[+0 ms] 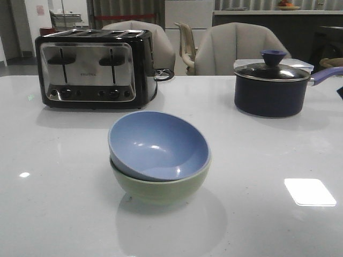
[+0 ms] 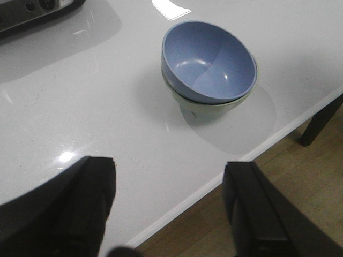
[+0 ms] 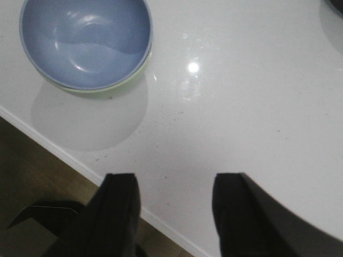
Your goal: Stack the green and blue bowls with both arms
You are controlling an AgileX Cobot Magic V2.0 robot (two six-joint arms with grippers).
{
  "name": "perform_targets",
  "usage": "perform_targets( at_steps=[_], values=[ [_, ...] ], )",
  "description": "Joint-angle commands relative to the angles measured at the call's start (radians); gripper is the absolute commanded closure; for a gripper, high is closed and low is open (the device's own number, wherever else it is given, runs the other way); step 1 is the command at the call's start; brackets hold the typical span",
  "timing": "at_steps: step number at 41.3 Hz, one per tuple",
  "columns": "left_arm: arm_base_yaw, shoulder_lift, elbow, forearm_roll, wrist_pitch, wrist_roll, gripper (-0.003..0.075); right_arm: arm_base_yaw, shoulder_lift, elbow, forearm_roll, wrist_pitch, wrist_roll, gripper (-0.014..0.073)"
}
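Observation:
The blue bowl [image 1: 158, 144] sits tilted inside the green bowl [image 1: 161, 186] on the white table [image 1: 53, 203], near its front middle. The stack also shows in the left wrist view, blue bowl [image 2: 209, 61] over green bowl [image 2: 206, 110], and in the right wrist view, blue bowl [image 3: 86, 40] over a green rim [image 3: 126, 80]. My left gripper [image 2: 169, 166] is open and empty over the table's front edge, well back from the bowls. My right gripper [image 3: 174, 182] is open and empty, also over the front edge and apart from the bowls. Only a small dark gripper tip shows at the right edge of the front view.
A black and chrome toaster [image 1: 94, 67] stands at the back left. A dark lidded saucepan [image 1: 273, 85] stands at the back right. Chairs [image 1: 236, 48] stand behind the table. The table's front edge [image 2: 225, 179] and wooden floor show below both grippers.

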Motion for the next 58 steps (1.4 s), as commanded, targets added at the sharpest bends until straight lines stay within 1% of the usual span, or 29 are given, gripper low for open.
perform_targets(
  at_steps=[1,7,8,13,16,17,40,42,44,48,50,53,58],
  values=[
    [0.001,0.004,-0.026,0.003,-0.080,-0.001,0.0311,0.001,-0.005,-0.024,-0.011,-0.070,-0.008,0.0279],
    [0.001,0.004,-0.026,0.004,-0.080,-0.001,0.0447,0.001,-0.005,-0.024,-0.011,-0.070,-0.008,0.0447],
    [0.001,0.004,-0.026,0.004,-0.080,-0.001,0.0460,0.001,-0.005,-0.024,-0.011,-0.070,-0.008,0.0465],
    [0.001,0.004,-0.026,0.004,-0.080,-0.001,0.0573,0.001,-0.005,-0.024,-0.011,-0.070,-0.008,0.0544],
    [0.001,0.004,-0.026,0.004,-0.080,-0.001,0.0625,0.001,-0.005,-0.024,-0.011,-0.071,-0.008,0.0560],
    [0.001,0.004,-0.026,0.004,-0.080,-0.001,0.0616,0.001,-0.005,-0.024,-0.011,-0.071,-0.008,0.0559],
    [0.001,0.000,-0.024,0.006,-0.081,-0.001,0.0618,0.001,-0.005,-0.024,-0.011,-0.069,-0.008,0.0559],
    [0.014,-0.020,-0.024,0.071,-0.098,0.002,0.0618,0.001,-0.005,-0.024,-0.011,-0.069,-0.008,0.0559],
    [0.050,-0.046,-0.019,0.093,-0.113,0.000,0.0618,0.001,-0.005,-0.024,-0.011,-0.069,-0.008,0.0559],
    [0.146,-0.113,0.035,0.102,-0.208,0.000,0.0618,0.001,-0.005,-0.024,-0.011,-0.067,-0.008,0.0559],
    [0.200,-0.157,0.097,0.102,-0.293,0.000,0.0618,0.001,-0.005,-0.024,-0.011,-0.067,-0.008,0.0559],
    [0.289,-0.243,0.202,0.102,-0.456,0.000,0.0618,0.001,-0.005,-0.024,-0.011,-0.067,-0.008,0.0559],
    [0.392,-0.374,0.372,0.079,-0.618,-0.002,0.0618,0.001,-0.005,-0.024,-0.011,-0.067,-0.008,0.0559]
  ],
)
